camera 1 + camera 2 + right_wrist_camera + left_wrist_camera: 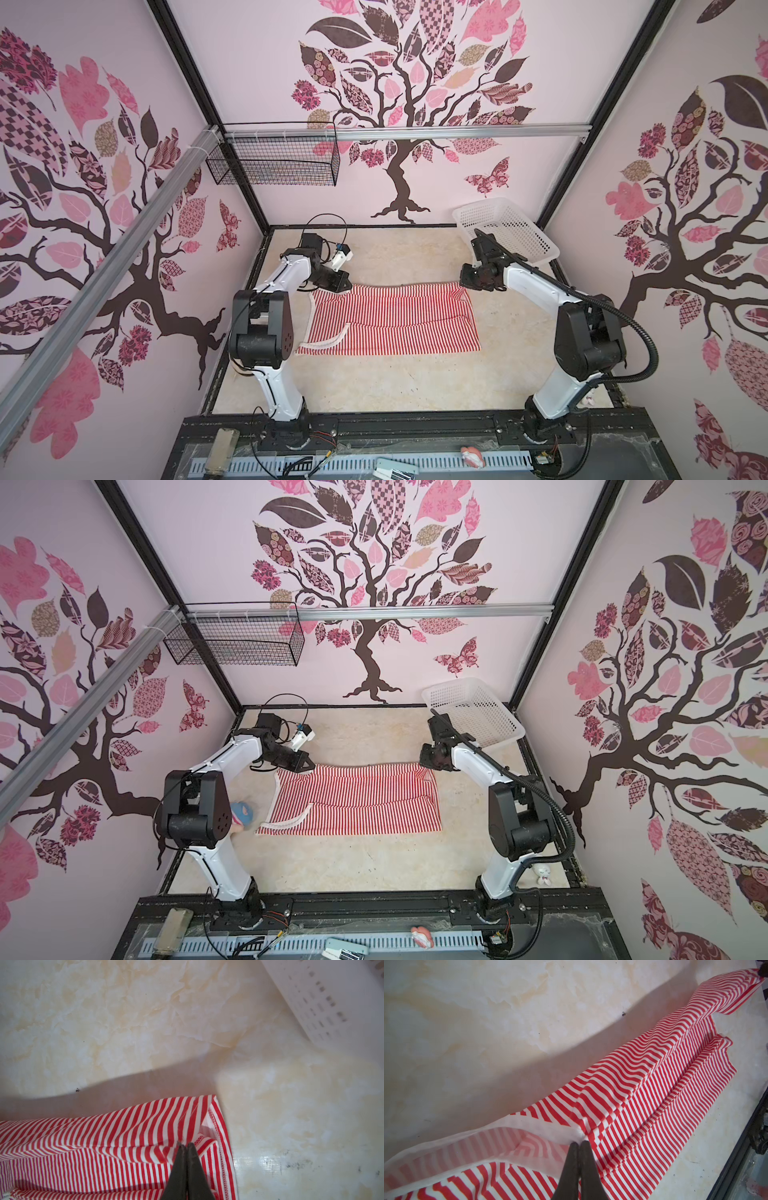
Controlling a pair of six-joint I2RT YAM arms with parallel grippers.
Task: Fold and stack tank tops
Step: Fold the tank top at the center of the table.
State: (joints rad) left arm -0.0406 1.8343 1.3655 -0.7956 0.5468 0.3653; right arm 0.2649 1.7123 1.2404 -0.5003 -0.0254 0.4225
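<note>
A single red-and-white striped tank top (395,324) (357,804) lies spread across the middle of the table, its white-trimmed armhole toward the left arm. Its far edge is raised off the surface between the two grippers. My left gripper (347,289) (309,764) sits at the far left corner. In the left wrist view the left gripper (578,1142) is shut on the white trim of the top (643,1088). My right gripper (463,284) (423,762) is at the far right corner. The right wrist view shows the right gripper (185,1144) shut on the stitched hem corner of the top (104,1147).
A white perforated basket (507,230) (473,712) (324,1001) stands at the back right, just behind the right arm. A black wire basket (274,162) hangs on the back wall. A small blue-and-pink toy (241,812) lies beside the left arm, and a white figurine (542,872) near the right base.
</note>
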